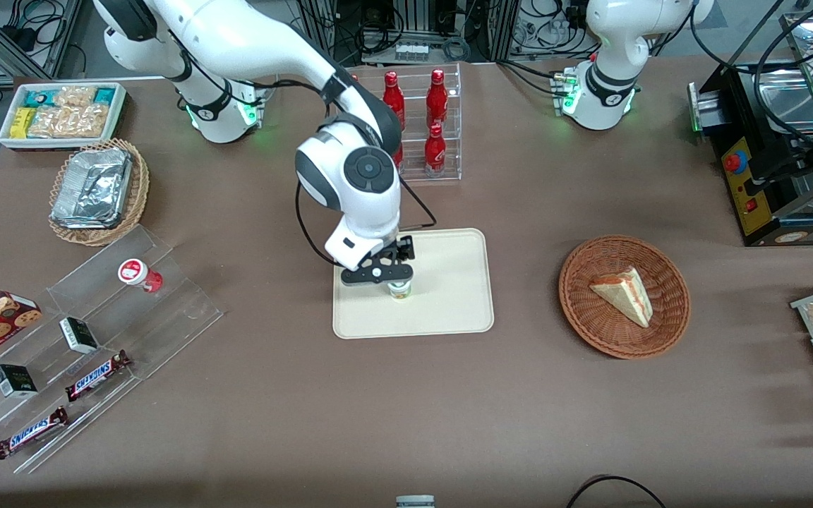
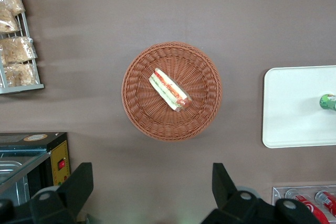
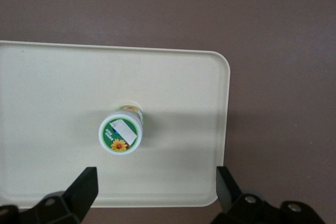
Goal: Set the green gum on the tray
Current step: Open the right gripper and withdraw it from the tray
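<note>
The green gum [image 1: 400,289] stands upright on the cream tray [image 1: 449,314], near the tray's middle. Its white lid with the green-and-yellow label [image 3: 122,134] faces up in the right wrist view. My gripper [image 1: 383,274] hangs well above the bottle, open, its two black fingers [image 3: 86,184] spread wide with nothing between them. The gripper [image 3: 156,187] is clear of the bottle, and nothing is between its fingers. The left wrist view catches the gum [image 2: 328,102] at the border of the picture.
A red-labelled bottle [image 1: 140,274] sits on the clear stepped rack [image 1: 96,339] with Snickers bars, toward the working arm's end. A wicker basket [image 1: 624,339] holding a sandwich lies toward the parked arm's end. An acrylic rack of red bottles [image 1: 435,127] stands farther from the camera than the tray.
</note>
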